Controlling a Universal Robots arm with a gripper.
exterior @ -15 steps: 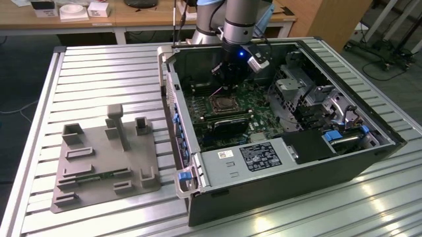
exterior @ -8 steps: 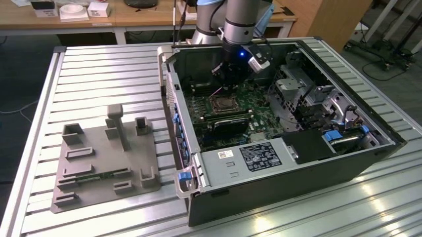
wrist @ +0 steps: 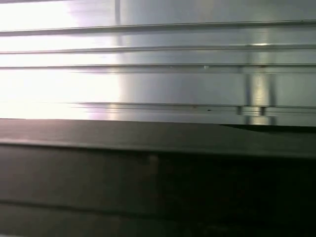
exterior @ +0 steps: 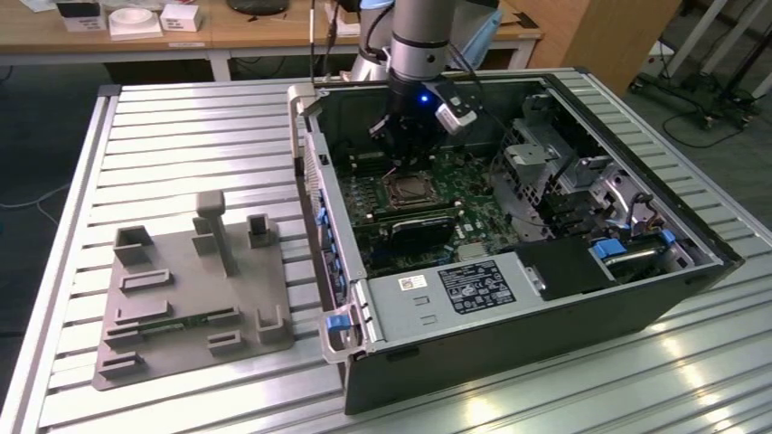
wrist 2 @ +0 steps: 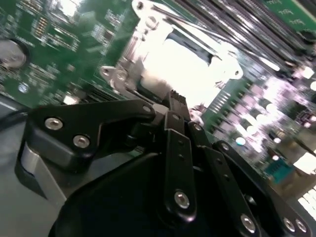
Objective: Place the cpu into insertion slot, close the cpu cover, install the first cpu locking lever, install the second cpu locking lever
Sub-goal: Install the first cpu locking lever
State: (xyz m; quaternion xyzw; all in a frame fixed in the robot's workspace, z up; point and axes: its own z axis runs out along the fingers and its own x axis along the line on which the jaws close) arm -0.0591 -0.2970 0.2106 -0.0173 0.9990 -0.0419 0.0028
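Observation:
The open computer case (exterior: 675, 271) lies on the slatted table, and my arm reaches down into it. In the exterior view my gripper (exterior: 402, 154) hangs just above the far edge of the insertion slot (exterior: 404, 189) on the green motherboard. In the second wrist view my black gripper (wrist 2: 174, 98) has its fingertips together, with nothing visibly between them, right beside the socket's near edge. The cpu cover (wrist 2: 129, 52) lies flat over the slot, and the bright silvery cpu (wrist 2: 182, 61) shows through its cut-out. I cannot tell how the locking levers stand.
Long memory slots (wrist 2: 276, 15) run beside the socket. A power supply (exterior: 471, 285) and a drive cage (exterior: 549, 167) crowd the case. The case wall (wrist: 158, 148) stands against the slatted table (wrist: 158, 79). A grey fixture plate (exterior: 193, 289) lies at the exterior view's left.

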